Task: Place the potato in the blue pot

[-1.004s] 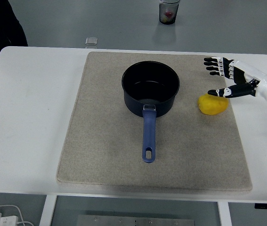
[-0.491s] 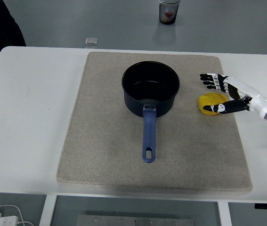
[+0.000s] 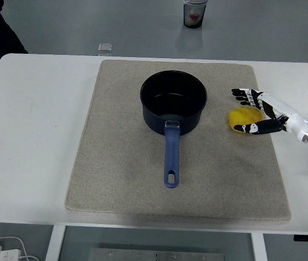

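Grasping is the step in hand: the right robot hand [image 3: 254, 111] brackets the potato [image 3: 244, 119] beside the blue pot [image 3: 173, 100], fingers apart, so closing and lifting come next.

A single head view looks forward and down from high on the robot's side, far enough back to take in the whole white table [image 3: 39, 136] from its near edge at the bottom to the grey floor [image 3: 88, 22] beyond its far edge.
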`<move>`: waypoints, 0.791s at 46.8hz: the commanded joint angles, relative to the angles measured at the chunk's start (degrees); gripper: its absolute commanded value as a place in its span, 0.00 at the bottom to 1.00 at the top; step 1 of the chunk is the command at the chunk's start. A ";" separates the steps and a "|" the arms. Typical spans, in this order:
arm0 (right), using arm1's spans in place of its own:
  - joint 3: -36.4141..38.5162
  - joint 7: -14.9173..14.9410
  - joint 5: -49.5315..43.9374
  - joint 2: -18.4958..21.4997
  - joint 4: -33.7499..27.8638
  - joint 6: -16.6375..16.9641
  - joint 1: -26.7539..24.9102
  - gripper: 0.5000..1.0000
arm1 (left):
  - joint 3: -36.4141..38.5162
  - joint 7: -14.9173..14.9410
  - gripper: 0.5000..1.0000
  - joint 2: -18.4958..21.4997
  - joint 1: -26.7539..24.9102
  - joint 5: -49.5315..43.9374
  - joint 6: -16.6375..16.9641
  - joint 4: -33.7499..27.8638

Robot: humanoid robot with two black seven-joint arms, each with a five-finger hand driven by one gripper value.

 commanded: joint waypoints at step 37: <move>-0.78 -0.01 -7.23 -0.09 -4.27 -0.81 0.09 0.37 | 0.00 0.00 0.99 0.00 0.00 0.00 0.00 0.00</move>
